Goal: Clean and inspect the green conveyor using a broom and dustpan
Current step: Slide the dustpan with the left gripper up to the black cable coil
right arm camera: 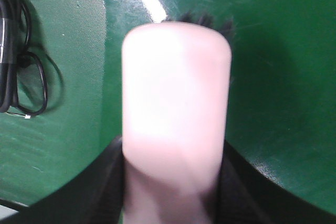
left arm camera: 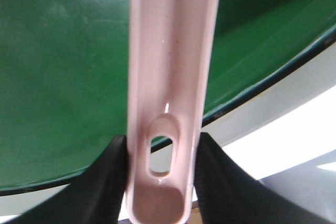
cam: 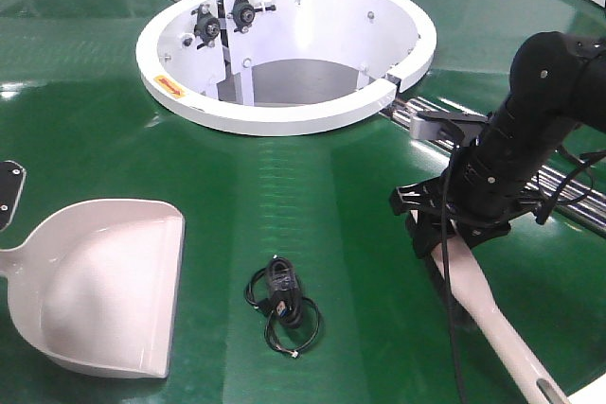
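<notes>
Both the broom (right arm camera: 176, 93) and the dustpan (cam: 104, 290) look light, stiff, smooth plastic, probably slippery; their flat handles are the place to hold; the right gripper (right arm camera: 172, 177) pinches the broom over the right side of the green conveyor (cam: 312, 186); the left gripper (left arm camera: 163, 174) clamps the dustpan's handle near its end, seemingly snug; the pan is held above the belt.

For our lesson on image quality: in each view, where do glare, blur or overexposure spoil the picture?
Exterior front view: sharp, pale glare on the green conveyor at top and left. Left wrist view: dustpan handle slightly soft, lower-right background blown white. Right wrist view: broom close to the lens, blurred and washed out, glare streak above it.
</notes>
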